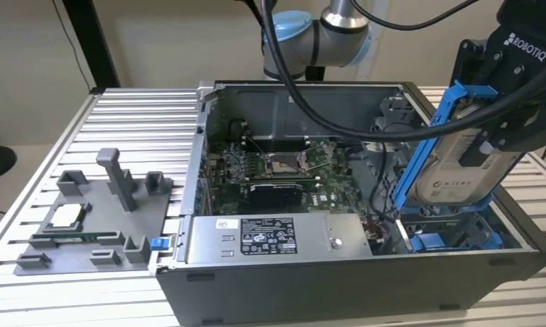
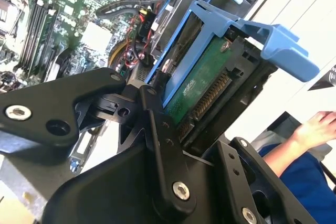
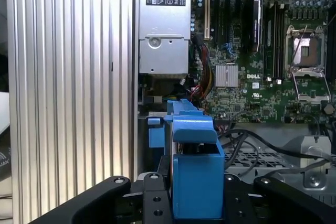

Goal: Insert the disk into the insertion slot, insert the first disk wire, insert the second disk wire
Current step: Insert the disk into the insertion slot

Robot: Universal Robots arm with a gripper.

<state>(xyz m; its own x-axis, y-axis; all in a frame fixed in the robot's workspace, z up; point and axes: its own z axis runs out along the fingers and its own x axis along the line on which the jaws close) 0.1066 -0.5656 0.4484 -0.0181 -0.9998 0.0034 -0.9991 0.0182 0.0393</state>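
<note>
My gripper (image 1: 493, 144) is shut on the disk (image 1: 461, 162), a silver-white drive clipped in a bright blue carrier frame (image 1: 425, 143). The disk hangs tilted on edge over the open computer case at the exterior view's right. Just below its lower end lies the insertion slot (image 1: 455, 240), a bay with blue rails. In the second wrist view the disk's green circuit board (image 2: 197, 85) sits between the black fingers (image 2: 157, 129). The first wrist view has the blue carrier (image 3: 195, 177) above the perforated metal bay (image 3: 247, 158). Several cables (image 1: 379, 225) lie beside the bay; I cannot tell which are the disk wires.
A grey power supply box (image 1: 273, 237) with a sticker sits at the case's front, the motherboard (image 1: 273, 170) behind it. A grey parts fixture (image 1: 91, 218) lies on the slatted table (image 1: 136, 116) at the exterior view's left. A person's hand (image 2: 317, 127) and blue sleeve are nearby.
</note>
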